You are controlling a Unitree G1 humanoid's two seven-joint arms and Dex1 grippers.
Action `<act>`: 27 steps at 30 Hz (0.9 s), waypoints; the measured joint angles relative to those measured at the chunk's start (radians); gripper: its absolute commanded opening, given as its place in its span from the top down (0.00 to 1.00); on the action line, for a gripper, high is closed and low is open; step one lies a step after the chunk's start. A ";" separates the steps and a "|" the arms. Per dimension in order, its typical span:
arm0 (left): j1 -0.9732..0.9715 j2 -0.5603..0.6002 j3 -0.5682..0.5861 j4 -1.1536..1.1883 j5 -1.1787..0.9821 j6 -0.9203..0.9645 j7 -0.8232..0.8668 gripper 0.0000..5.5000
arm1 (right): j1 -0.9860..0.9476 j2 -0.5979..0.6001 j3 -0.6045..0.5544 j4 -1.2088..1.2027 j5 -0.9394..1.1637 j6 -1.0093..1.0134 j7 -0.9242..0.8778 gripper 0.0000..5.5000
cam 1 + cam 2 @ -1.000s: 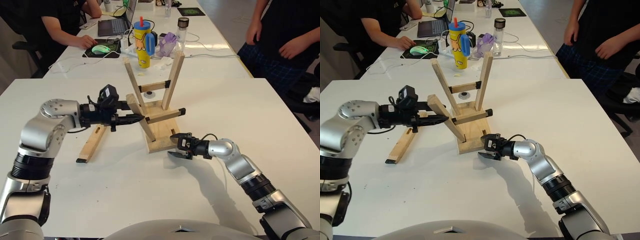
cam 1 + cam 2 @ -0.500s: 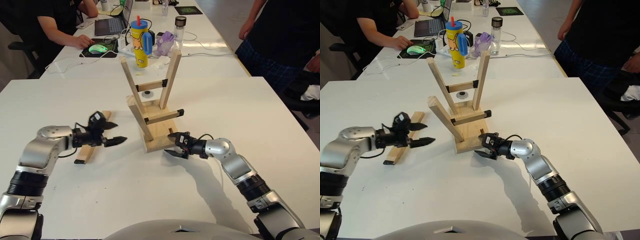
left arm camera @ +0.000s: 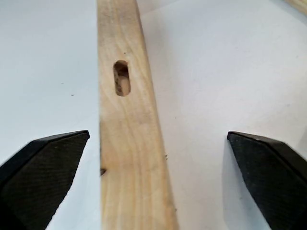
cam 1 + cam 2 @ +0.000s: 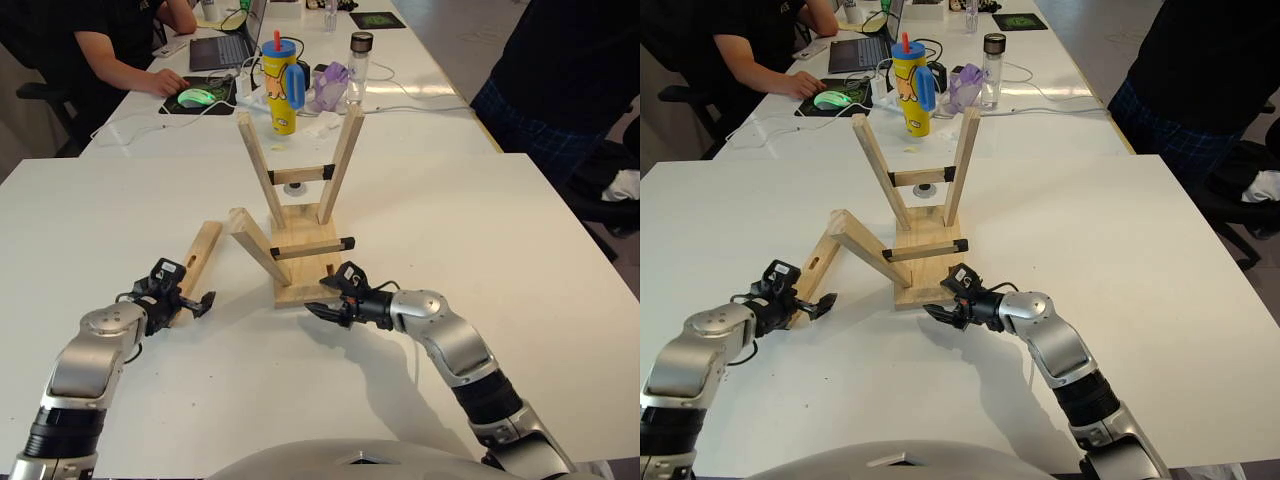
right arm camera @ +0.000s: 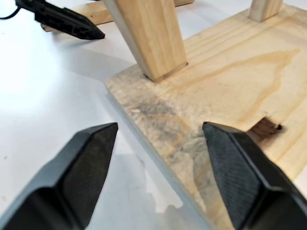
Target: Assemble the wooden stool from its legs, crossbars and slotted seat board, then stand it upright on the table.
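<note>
Since a second ago the left gripper [image 4: 183, 290] has dropped away from the stool [image 4: 300, 215] and is now hanging low over the loose leg [image 4: 197, 255], which is lying flat on the table [image 4: 520, 260] just left of the stool. Its fingers are standing wide apart with the leg between them, though the leg is sitting nearer one finger than the other (the wrist camera is showing this plainly). Closing from here, the near finger is likely touching first and shoving the leg sideways, leaving a crooked grip.

The stool is resting upside down on its seat board [image 4: 308, 238], with two legs rising at the back, joined by a crossbar [image 4: 302, 174]. A third, slanting leg [image 4: 258, 245] is leaning hard to the left from the front of the board and is looking poorly seated. Any knock is risking levering it out of its socket or tipping the whole frame.

The right gripper [image 4: 328, 293] is waiting part open at the front corner of the board, holding nothing. Pushing in there without clamping is risking sliding the board across the smooth table. An empty slot [image 5: 265, 127] is still waiting for the fourth leg.
</note>
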 measured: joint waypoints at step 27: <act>-0.058 0.046 -0.056 0.183 -0.013 -0.126 -0.125 0.62 | 0.177 -0.170 -0.317 -0.281 0.329 0.199 -0.015 0.41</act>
